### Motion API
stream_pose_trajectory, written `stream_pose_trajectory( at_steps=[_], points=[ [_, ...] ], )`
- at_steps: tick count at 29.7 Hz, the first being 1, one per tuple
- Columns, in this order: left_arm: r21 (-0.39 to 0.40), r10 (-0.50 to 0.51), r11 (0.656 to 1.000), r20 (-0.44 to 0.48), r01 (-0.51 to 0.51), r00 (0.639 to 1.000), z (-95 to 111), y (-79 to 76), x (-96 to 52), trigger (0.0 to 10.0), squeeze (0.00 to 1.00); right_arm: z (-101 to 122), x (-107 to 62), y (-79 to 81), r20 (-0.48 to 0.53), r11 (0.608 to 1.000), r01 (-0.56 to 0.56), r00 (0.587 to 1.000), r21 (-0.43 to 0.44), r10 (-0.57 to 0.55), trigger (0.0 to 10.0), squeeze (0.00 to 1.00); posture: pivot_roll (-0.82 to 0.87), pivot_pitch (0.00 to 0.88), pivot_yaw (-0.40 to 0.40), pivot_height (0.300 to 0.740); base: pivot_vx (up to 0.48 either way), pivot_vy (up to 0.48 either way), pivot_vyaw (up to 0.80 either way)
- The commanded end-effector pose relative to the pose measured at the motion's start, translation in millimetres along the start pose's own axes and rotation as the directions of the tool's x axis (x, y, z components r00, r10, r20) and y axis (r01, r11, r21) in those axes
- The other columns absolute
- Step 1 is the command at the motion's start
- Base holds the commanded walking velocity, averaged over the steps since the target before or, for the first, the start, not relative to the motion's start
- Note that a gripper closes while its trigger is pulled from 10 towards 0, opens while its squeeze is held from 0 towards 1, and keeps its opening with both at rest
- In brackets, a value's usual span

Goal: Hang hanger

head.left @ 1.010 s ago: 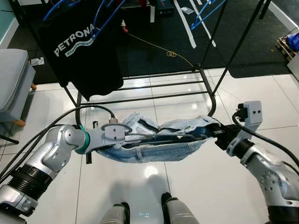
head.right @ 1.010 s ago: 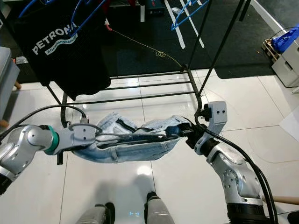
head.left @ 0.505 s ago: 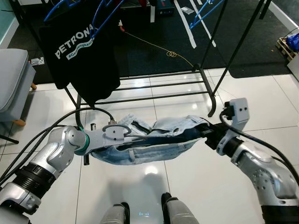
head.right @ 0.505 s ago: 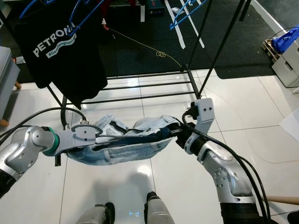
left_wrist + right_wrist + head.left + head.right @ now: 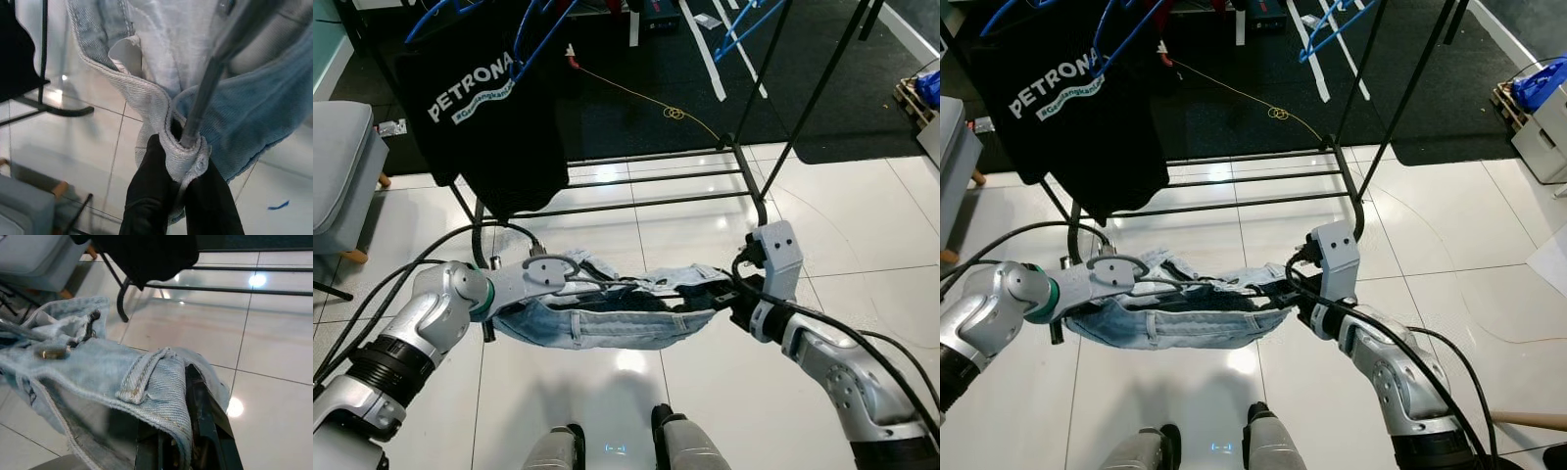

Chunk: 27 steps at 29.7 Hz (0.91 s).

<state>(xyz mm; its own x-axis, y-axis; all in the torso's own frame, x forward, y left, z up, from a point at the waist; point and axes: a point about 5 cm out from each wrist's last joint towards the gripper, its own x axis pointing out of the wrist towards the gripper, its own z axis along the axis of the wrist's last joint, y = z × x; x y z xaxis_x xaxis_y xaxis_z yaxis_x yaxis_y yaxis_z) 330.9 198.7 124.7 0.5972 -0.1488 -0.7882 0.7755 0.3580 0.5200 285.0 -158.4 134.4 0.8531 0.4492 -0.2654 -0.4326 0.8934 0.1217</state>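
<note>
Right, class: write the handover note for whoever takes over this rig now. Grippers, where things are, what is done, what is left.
Left gripper: shut on one end of the jeans, fingers pinching denim around a hanger rod.
Right gripper: shut on the other end of the jeans.
The jeans sag between both arms, low in front of the clothes rack.
Black PETRONAS T-shirt hangs on a blue hanger on the rack.
Done: jeans picked up.
Left: lift them and hang them on the rack.

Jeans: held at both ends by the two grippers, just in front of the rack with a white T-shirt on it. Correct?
Not quite: the T-shirt on the rack is black, as the left eye view shows. The rest holds: the left gripper and right gripper each pinch an end of the jeans.
</note>
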Motion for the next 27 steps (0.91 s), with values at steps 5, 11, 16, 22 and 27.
stream_pose_trajectory(
  at_steps=[5, 11, 16, 22, 27],
  points=[
    [-0.065, -0.042, 0.997, 0.003, 0.043, 0.999, 2.6, -15.7, 5.5, 0.0, 0.0, 21.0, 18.8, 9.0, 0.137, 0.996, 0.073, 0.987, 0.052, -0.08, 0.0, 0.0, -0.05, 0.154, 0.078, 0.74, 0.0, 0.0, 0.0],
    [-0.014, -0.095, 0.995, 0.045, 0.096, 0.994, 18.4, -31.8, 6.7, 0.0, 0.0, 48.0, 35.9, 25.7, 0.263, 0.993, 0.04, 0.962, 0.112, -0.068, 0.0, 0.0, -0.05, 0.149, 0.075, 0.74, 0.0, 0.0, 0.0],
    [0.026, -0.106, 0.994, 0.073, 0.104, 0.992, 32.3, -42.0, 10.7, 0.0, 0.0, 68.8, 49.5, 68.6, 0.319, 0.988, -0.145, 0.936, -0.045, 0.152, 0.0, 0.0, -0.05, 0.147, 0.069, 0.74, 0.0, 0.0, 0.0],
    [-0.02, -0.032, 0.999, 0.091, 0.034, 0.995, 32.0, -32.0, 8.7, 0.0, 0.0, 53.9, 48.3, 73.3, 0.212, 0.958, -0.186, 0.949, -0.22, 0.233, 0.0, 0.0, -0.05, 0.15, 0.063, 0.74, 0.0, 0.0, 0.0],
    [-0.065, 0.026, 0.998, 0.082, -0.02, 0.996, 25.5, -18.7, 2.6, 0.0, 0.0, 34.0, 43.3, 56.1, 0.102, 0.949, -0.156, 0.976, -0.274, 0.19, 0.0, 0.0, -0.05, 0.154, 0.062, 0.74, 0.0, 0.0, 0.0]
  ],
)
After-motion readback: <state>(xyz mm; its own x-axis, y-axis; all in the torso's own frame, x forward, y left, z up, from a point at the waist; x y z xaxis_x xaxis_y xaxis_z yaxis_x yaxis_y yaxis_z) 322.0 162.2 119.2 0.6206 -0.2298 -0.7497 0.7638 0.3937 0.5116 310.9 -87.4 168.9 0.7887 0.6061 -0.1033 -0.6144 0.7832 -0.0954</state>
